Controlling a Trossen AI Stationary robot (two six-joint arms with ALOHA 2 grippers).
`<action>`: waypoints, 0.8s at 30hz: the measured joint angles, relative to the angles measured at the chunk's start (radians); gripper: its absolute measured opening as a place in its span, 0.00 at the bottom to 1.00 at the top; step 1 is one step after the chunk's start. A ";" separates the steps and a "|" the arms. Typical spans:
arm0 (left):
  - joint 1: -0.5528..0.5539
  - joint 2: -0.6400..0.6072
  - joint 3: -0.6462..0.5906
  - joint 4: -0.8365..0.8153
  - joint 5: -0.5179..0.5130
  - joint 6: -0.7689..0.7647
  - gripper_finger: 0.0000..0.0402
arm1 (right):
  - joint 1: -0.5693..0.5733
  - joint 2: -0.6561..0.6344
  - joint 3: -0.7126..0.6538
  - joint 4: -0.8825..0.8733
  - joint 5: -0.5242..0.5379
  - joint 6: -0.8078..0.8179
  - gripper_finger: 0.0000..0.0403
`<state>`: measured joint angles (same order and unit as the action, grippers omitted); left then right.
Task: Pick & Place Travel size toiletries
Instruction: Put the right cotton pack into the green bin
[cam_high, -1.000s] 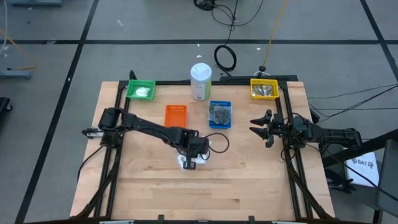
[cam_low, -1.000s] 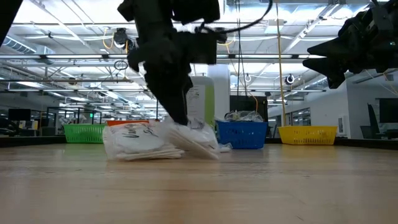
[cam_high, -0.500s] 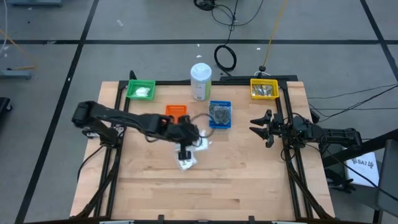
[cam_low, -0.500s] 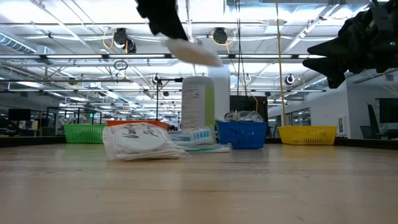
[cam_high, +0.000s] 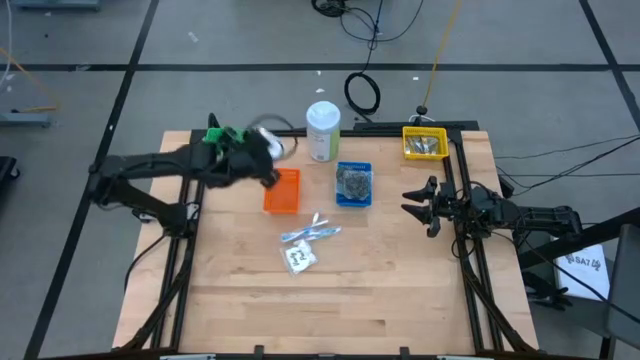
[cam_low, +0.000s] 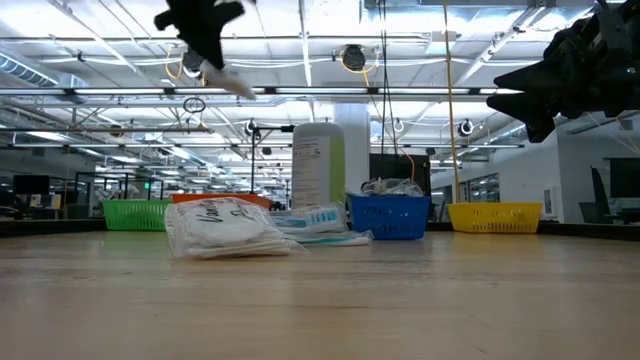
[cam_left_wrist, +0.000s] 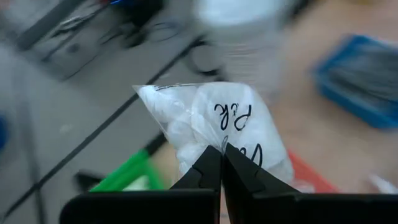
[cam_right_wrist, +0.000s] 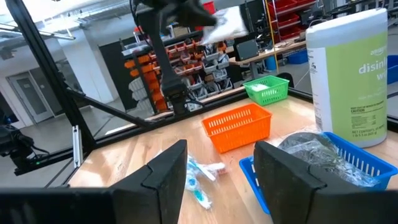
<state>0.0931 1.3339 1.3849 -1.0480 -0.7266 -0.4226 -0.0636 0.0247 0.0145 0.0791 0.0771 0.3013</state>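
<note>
Left end effector (cam_left_wrist: 221, 163) pinched a clear sachet (cam_left_wrist: 217, 127) aloft near the green tray (cam_high: 222, 137) – right end effector (cam_right_wrist: 217, 163) waited spread at the right – two sachets (cam_high: 305, 245) were left mid-counter (cam_high: 400, 290).

Wooden table (cam_high: 400, 290): green tray (cam_high: 222, 139), orange tray (cam_high: 283, 190), blue tray (cam_high: 353, 184), yellow tray (cam_high: 424, 144), white bottle (cam_high: 322, 131), two sachets (cam_high: 300, 258) mid-table.

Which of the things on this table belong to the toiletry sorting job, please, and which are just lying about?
Job:
- sachet of white wads, held by left tool
- two sachets on the table
- coloured trays

Lying about:
- tall white bottle
- cable coil on the floor
</note>
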 joint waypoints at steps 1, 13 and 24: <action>0.038 -0.007 0.000 -0.018 -0.015 -0.015 0.00 | 0.000 0.000 0.000 0.001 0.000 -0.001 0.43; 0.513 -0.013 -0.108 0.082 0.043 -0.014 0.01 | 0.000 0.000 0.000 0.000 0.000 -0.002 0.44; 0.774 -0.012 -0.517 0.501 0.294 0.010 0.00 | 0.000 0.000 0.000 0.000 0.000 -0.002 0.44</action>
<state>0.8671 1.3220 0.8680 -0.5475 -0.4331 -0.4124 -0.0635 0.0250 0.0143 0.0788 0.0772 0.2989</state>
